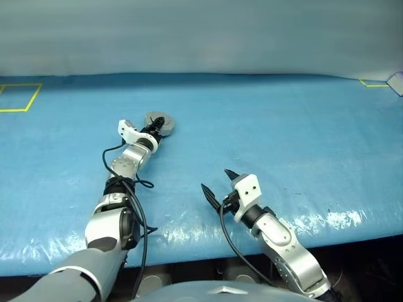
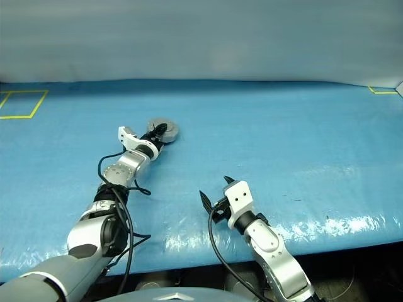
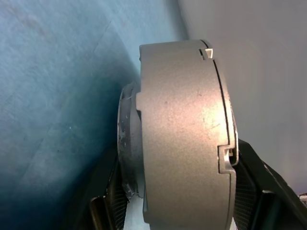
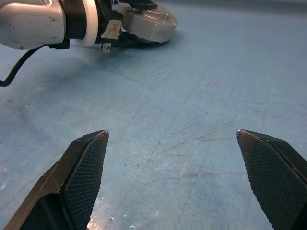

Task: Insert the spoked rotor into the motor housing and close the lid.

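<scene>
Left claw (image 1: 157,128) is stretched far forward over the blue counter (image 1: 283,138), its black fingers (image 3: 252,187) clamped on either side of the motor housing (image 1: 160,122). The housing sits on the counter well out ahead, left of centre. In the left wrist view it shows edge-on: a plain grey puck wall with a thin seam near one face, where the lid (image 3: 224,120) appears to lie flat against it, so likely closed, though the seam is all that shows. The housing's inside is hidden. A paler ring (image 3: 125,143) juts from the opposite face; what it is I cannot make out.

Right claw (image 1: 218,187) hangs near the counter's near edge, well apart from the housing, its two fingers (image 4: 84,172) spread wide with nothing between them, bare counter showing in the gap. From the right wrist view the left claw and housing sit far off, the housing partly covered by the claw's fingers. Yellow tape outlines (image 1: 19,97) are cut off at the counter's far corners.
</scene>
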